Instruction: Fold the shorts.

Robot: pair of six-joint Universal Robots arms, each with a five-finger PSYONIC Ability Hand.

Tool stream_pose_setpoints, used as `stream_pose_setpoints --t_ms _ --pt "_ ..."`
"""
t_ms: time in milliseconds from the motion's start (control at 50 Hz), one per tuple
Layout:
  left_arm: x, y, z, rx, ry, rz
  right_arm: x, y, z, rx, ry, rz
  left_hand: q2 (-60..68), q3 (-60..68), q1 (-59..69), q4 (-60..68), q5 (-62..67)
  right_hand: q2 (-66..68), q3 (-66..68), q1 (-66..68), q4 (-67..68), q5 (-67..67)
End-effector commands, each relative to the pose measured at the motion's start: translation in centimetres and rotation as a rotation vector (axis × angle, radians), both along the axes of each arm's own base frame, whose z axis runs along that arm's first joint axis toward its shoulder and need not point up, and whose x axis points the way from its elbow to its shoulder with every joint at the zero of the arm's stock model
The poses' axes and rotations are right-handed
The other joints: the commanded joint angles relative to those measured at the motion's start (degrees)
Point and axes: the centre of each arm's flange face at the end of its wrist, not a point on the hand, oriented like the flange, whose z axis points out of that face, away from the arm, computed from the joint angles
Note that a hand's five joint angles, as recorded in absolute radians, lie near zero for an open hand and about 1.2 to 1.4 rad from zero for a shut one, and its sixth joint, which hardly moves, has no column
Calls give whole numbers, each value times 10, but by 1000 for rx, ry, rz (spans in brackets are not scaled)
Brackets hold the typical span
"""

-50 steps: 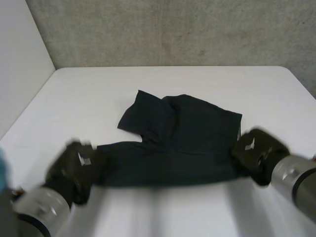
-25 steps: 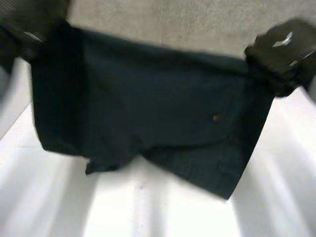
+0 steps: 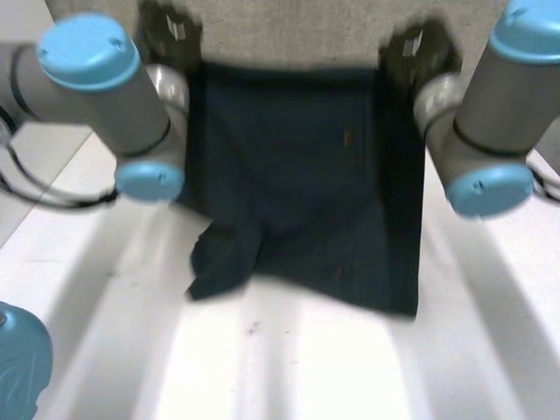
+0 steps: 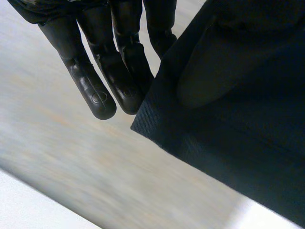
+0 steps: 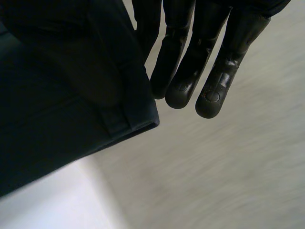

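- Hanging from both hands, the dark shorts [image 3: 306, 175] dangle above the bench [image 3: 490, 350], apparently being shaken out.
- Left hand [image 3: 171, 28] and right hand [image 3: 418, 48] each pinch a top corner, fingers [image 4: 86, 81] straight.
- The next move likely calls for lowering the shorts flat.

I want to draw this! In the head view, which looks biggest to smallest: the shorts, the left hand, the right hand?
1. shorts, by far the largest, hanging down over the table.
2. left hand and right hand, each gripping a top corner: they look about alike, so I won't rank them.
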Motion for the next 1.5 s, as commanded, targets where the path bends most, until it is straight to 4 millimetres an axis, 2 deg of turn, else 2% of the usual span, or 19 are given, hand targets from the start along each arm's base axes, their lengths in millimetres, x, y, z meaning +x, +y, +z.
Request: stream_pose_setpoints --t_ms 20,80,160,300,320,380,400,460,480,560,640,700,760,840,1080,1240,1400,1460,1500 --pt "17 47 157 -544 381 -154 -3 11 137 -573 -399 26 114 116 155 113 132 130 118 258 117 154" --pt "24 59 168 -560 409 -181 -4 14 140 -565 -433 45 114 116 155 113 132 130 118 258 117 154" --pt "24 63 153 -488 400 -196 -2 12 121 -459 -403 51 114 116 155 113 132 130 118 258 117 154" --pt "26 62 80 -249 327 -200 1 8 58 -239 -288 34 114 116 155 113 132 130 118 258 117 154" --pt "28 61 58 -190 306 -198 2 6 38 -190 -259 31 114 116 155 113 132 130 118 258 117 154" --pt "30 60 22 -91 267 -186 3 4 4 -98 -197 24 114 116 155 113 132 130 118 258 117 154" --pt "31 61 -1 -28 240 -178 4 3 -24 -23 -136 17 114 116 155 113 132 130 118 258 117 154" --pt "33 63 -43 79 196 -165 7 4 -68 91 -34 19 114 116 155 113 132 130 118 258 117 154" --pt "33 65 -80 170 149 -156 9 8 -94 161 29 26 114 116 155 113 132 130 118 258 117 154" --pt "34 77 -150 348 51 -137 13 23 -147 308 147 44 114 116 155 113 132 130 118 258 117 154" --pt "37 96 -177 439 -12 -136 7 30 -161 380 175 33 114 116 155 113 132 130 118 258 117 154" --pt "41 110 -179 477 -46 -139 4 36 -155 392 176 32 114 116 155 113 132 130 118 258 117 154" --pt "51 126 -165 505 -71 -133 -6 54 -135 399 179 37 114 116 155 113 132 130 118 258 117 154" --pt "65 149 -160 586 -109 -118 -18 78 -128 445 203 48 114 116 155 113 132 130 118 258 117 154" --pt "108 219 -177 888 -210 -57 -66 129 -155 651 351 65 114 116 155 113 132 130 118 258 117 154" --pt "112 248 -157 911 -93 -96 -83 150 -149 663 369 51 114 116 155 113 132 130 118 258 117 154" --pt "110 279 -140 926 -96 -173 -90 163 -147 677 360 74 114 116 155 113 132 130 118 258 117 154" --pt "109 281 -138 918 -95 -182 -91 164 -148 681 354 82 114 116 155 113 132 130 118 258 117 154" --pt "107 276 -134 895 -90 -186 -91 164 -147 676 348 86 -328 -326 -287 -329 -310 130 118 258 117 154"
